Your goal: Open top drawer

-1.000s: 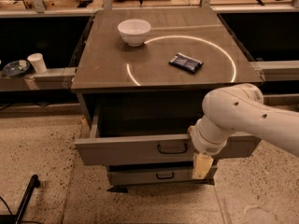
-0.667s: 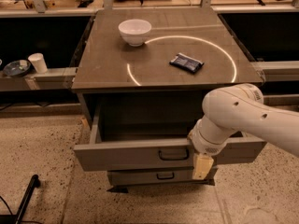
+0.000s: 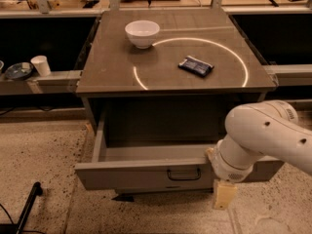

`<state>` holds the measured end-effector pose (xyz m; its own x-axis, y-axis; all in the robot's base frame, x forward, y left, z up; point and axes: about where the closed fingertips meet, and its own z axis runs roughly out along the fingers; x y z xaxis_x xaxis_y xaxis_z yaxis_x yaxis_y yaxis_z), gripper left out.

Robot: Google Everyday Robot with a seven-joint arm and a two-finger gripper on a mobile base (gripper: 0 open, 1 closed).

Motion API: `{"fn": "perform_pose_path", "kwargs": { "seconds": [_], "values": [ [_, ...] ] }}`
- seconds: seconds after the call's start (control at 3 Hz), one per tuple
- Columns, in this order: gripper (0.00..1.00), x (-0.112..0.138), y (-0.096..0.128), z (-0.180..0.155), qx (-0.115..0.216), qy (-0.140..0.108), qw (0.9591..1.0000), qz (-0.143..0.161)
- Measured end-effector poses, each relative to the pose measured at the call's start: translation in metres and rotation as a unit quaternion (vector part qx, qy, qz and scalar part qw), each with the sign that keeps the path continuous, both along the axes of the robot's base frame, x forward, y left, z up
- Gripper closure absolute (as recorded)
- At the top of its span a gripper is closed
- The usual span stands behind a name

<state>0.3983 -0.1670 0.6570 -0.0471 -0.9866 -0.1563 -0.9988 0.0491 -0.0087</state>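
Observation:
The top drawer (image 3: 136, 175) is a wide grey drawer under the cabinet top, pulled well out toward me. Its inside (image 3: 151, 152) shows nothing in it. A thin dark loop handle (image 3: 184, 174) sits at the centre of its front panel. My gripper (image 3: 223, 194) hangs from the thick white arm (image 3: 263, 140) at the right. It sits low with one finger behind the drawer's front panel, just right of the handle and apart from it. The lower drawers are hidden under the open drawer.
On the cabinet top (image 3: 112, 77) stand a white bowl (image 3: 142, 33) and a dark blue packet (image 3: 195, 66), inside a ring of light. A paper cup (image 3: 41, 65) and a small dish (image 3: 16, 71) sit on a ledge at the left. A black pole (image 3: 27, 208) lies on the speckled floor.
The top drawer has slid further out toward me. My arm and gripper have drawn back with it.

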Motion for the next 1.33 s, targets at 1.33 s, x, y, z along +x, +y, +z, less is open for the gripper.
{"fn": "perform_pose_path", "kwargs": {
  "seconds": [1.33],
  "values": [
    [0.0, 0.008, -0.041, 0.074, 0.174, -0.04, 0.9802, -0.086]
  ]
}}
